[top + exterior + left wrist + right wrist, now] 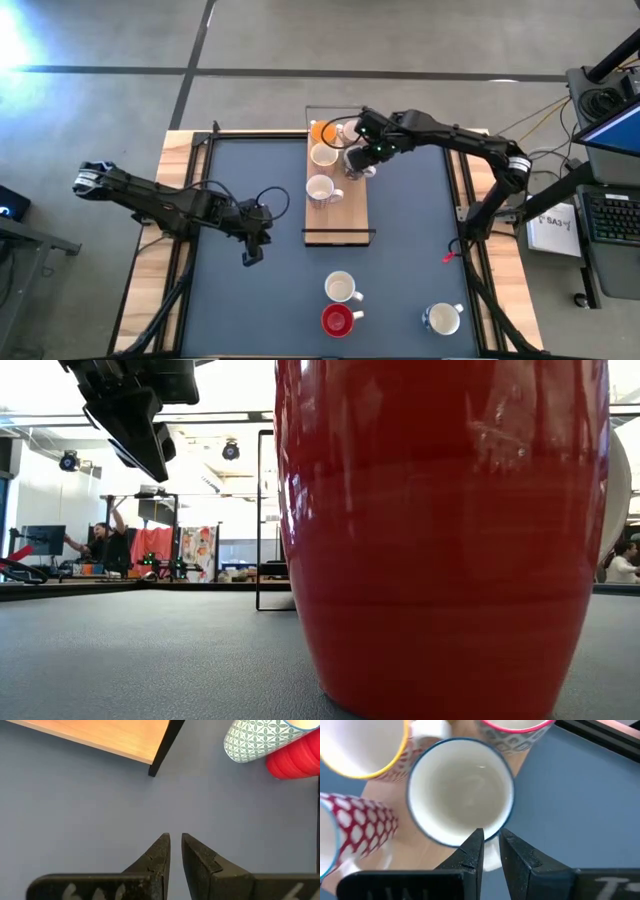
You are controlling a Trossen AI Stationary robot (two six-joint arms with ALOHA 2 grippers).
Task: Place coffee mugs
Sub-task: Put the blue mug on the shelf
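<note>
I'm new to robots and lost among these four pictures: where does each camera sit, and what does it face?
High: overhead, looking down on the wooden board; both arms.
Low: tabletop level, red mug filling it; one arm above.
Left wrist: left gripper, fingers nearly together, above the mat.
Right wrist: right gripper gripping the blue-rimmed mug.
Shared: red mug, except right wrist.

Coffee mugs, all upright. Four are grouped at the wooden board's [336,205] far end: orange mug [322,131], cream mug, pink-rimmed mug, and a blue-rimmed mug [460,791] being gripped at its rim. Three are standing on the counter's [400,250] near part: cream mug [341,288], red mug [337,320], white mug [442,318].
</note>
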